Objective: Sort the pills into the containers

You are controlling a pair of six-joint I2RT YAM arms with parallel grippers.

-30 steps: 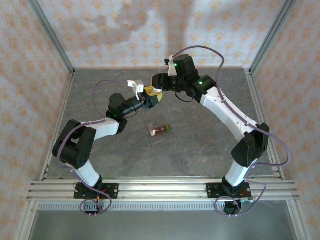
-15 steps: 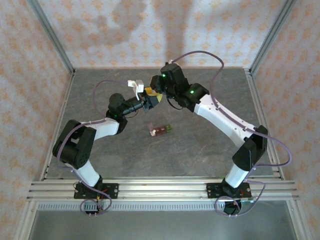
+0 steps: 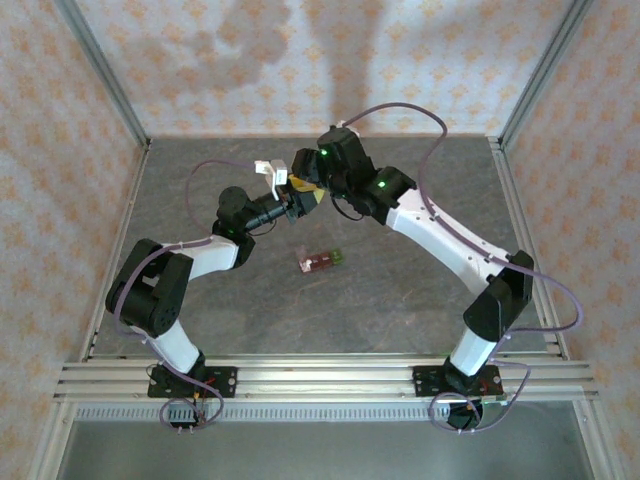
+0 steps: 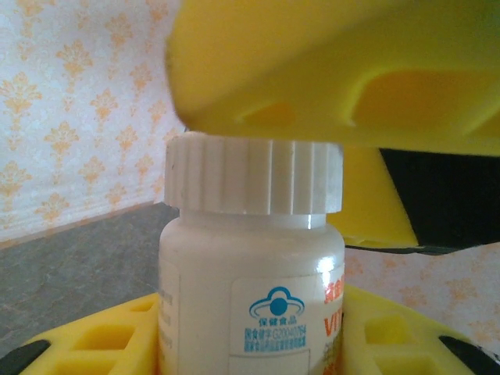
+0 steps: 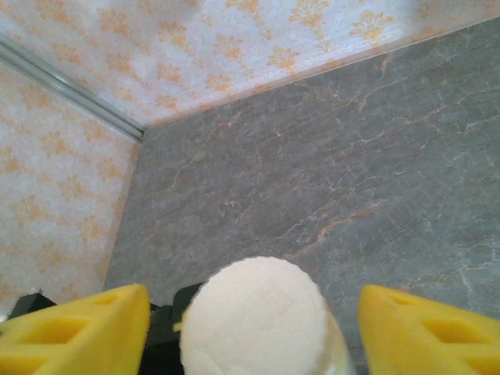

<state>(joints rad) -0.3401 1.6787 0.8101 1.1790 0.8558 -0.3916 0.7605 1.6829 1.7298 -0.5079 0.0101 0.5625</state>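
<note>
My left gripper [image 4: 250,355] is shut on a white bottle [image 4: 250,289] with a ribbed white cap [image 4: 254,176], held upright above the table. Its yellow fingers [image 4: 90,344] press the bottle's sides. My right gripper [image 5: 254,336] hangs open directly over the cap [image 5: 254,316], and a gap shows between the cap and each yellow finger [image 5: 78,332]. From above, both grippers meet at the bottle [image 3: 303,192] at mid-back. The containers [image 3: 321,261], a short reddish-brown strip with one green end, lie on the table in front of them. The pills are out of view.
The grey marbled table [image 3: 400,290] is walled by patterned panels on three sides, with aluminium posts at the back corners [image 3: 140,135]. A metal rail [image 3: 320,375] runs along the near edge by the arm bases.
The right gripper turned in place over the bottle's cap. Its jaws, shut a moment ago, have opened. The left arm and bottle stayed put.
</note>
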